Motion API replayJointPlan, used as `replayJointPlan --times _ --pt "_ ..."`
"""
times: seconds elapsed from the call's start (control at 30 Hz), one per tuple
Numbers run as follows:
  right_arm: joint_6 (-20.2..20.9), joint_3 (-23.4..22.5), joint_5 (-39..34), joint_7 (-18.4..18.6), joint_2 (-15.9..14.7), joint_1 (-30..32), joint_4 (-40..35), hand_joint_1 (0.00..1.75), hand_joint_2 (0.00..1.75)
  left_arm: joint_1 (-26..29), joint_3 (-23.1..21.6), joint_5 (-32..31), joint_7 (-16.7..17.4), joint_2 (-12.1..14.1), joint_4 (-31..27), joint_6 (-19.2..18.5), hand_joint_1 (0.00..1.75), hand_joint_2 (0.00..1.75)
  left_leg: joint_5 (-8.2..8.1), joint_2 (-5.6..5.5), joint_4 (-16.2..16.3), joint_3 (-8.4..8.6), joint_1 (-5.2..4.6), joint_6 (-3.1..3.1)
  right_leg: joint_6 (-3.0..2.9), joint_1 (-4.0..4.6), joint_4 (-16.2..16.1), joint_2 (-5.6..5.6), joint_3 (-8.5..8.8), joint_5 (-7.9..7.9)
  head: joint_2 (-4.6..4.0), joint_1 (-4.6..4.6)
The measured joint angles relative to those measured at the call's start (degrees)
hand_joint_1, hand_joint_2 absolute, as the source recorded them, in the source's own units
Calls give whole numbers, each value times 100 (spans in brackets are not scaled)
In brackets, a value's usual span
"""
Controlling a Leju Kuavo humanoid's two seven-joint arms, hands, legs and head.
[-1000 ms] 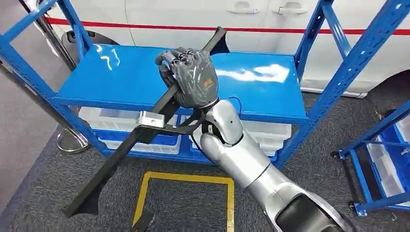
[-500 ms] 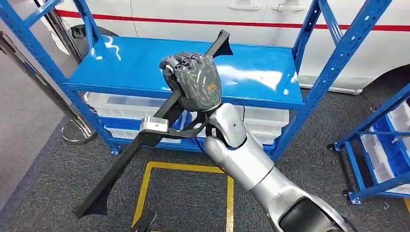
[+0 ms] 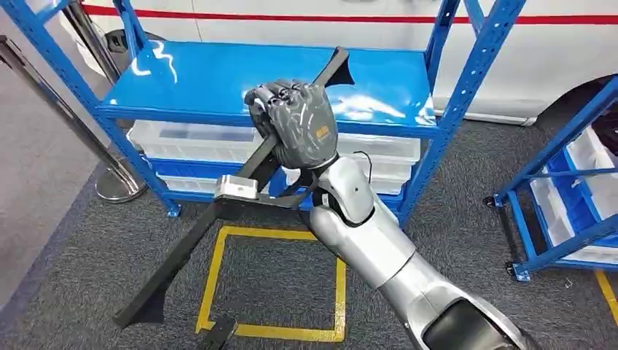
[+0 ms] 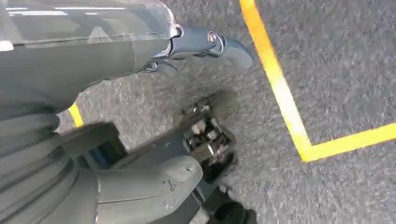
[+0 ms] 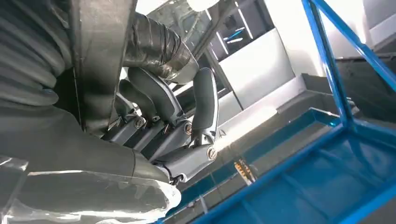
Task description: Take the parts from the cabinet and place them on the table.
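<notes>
Your right hand [image 3: 295, 124] has its fingers wrapped tight around a long black bar [image 3: 218, 208], a flat part; the bar slants from above the blue shelf [image 3: 218, 80] of the rack [image 3: 466, 87] down toward the grey carpet and the yellow floor marking [image 3: 273, 237]. The right wrist view shows the same fingers [image 5: 163, 107] curled over the bar's dark edge. Your left hand [image 4: 116, 186] hangs low over the carpet; its fingers are open. To carry this step well, keep the grip firm and the wrist steady, since the bar overhangs far on both sides and will probably swing as you turn; mind its upper tip near the rack's upright and its lower end near the floor. Compared with a second ago, the whole scene has shifted: the rack sits further left and the view has turned, while hand and bar keep the same pose.
</notes>
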Motion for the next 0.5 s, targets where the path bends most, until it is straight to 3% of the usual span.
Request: replayJointPlan --times 0.07,0.1,0.13,0.17,0.2,0.23,0.27,0.3,0.33,0.43,0.47,0.5 --pt "2 0 0 0 -2 -2 2 175 175 -9 -2 -4 4 -13 0 -7 0 175 -739 1 847 -210 0 -25 -48 18 2 -6 -181 143 0 4" --pt "4 0 0 0 -2 -2 2 175 175 -19 -2 -2 9 -15 0 -7 0 175 -944 0 1270 -275 0 -31 -57 36 5 -6 -275 214 0 2" --pt "4 0 0 0 -2 -2 4 175 175 -28 -2 -2 9 -17 0 -7 0 175 -962 0 1543 -276 0 -28 -58 50 10 -6 -365 278 0 4" --pt "7 0 0 0 -4 -2 7 175 175 -31 -4 -2 11 -17 0 -7 0 175 -822 0 1619 -195 -2 -18 -55 58 20 -6 -457 342 0 2" --pt "9 0 0 0 -7 -2 9 175 175 -33 -4 -2 11 -17 0 -7 0 175 -594 -1 1486 -12 -8 -2 -50 63 27 -4 -545 403 0 4" --pt "9 0 0 0 -13 -2 9 175 175 -37 -7 -4 13 -17 0 -7 0 175 -391 -2 1167 274 -14 19 -36 66 35 -1 -622 465 0 2" --pt "9 -2 0 0 -15 -4 9 175 175 -50 -11 -4 13 -17 0 -7 0 175 -326 -3 663 677 -21 53 -19 66 37 7 -686 524 0 2" --pt "9 -2 0 0 -13 -7 4 175 175 -78 -20 -9 13 -17 0 -7 0 175 -559 -9 143 1041 -40 79 10 77 36 6 -730 570 0 2" --pt "7 -15 11 2 -15 -18 2 175 175 -98 -31 -11 9 -22 0 -11 0 175 -690 -18 -285 1274 -73 88 37 85 41 -6 -745 622 0 9" --pt "2 -22 28 0 -15 -23 4 175 175 -99 -42 -26 -4 -41 0 -20 0 175 -530 -27 -295 1191 -114 145 126 56 -91 -10 -730 830 0 7" --pt "0 -24 37 0 -26 -22 9 175 175 -95 -46 -46 -6 -57 0 -26 0 175 -445 -1 -396 1196 -24 200 164 65 -76 20 -791 780 0 5" --pt "-11 -33 46 -2 -33 -23 7 175 175 -104 -48 -63 -7 -57 0 -31 0 175 -369 17 -405 1120 -61 231 204 68 30 35 -839 566 0 19"
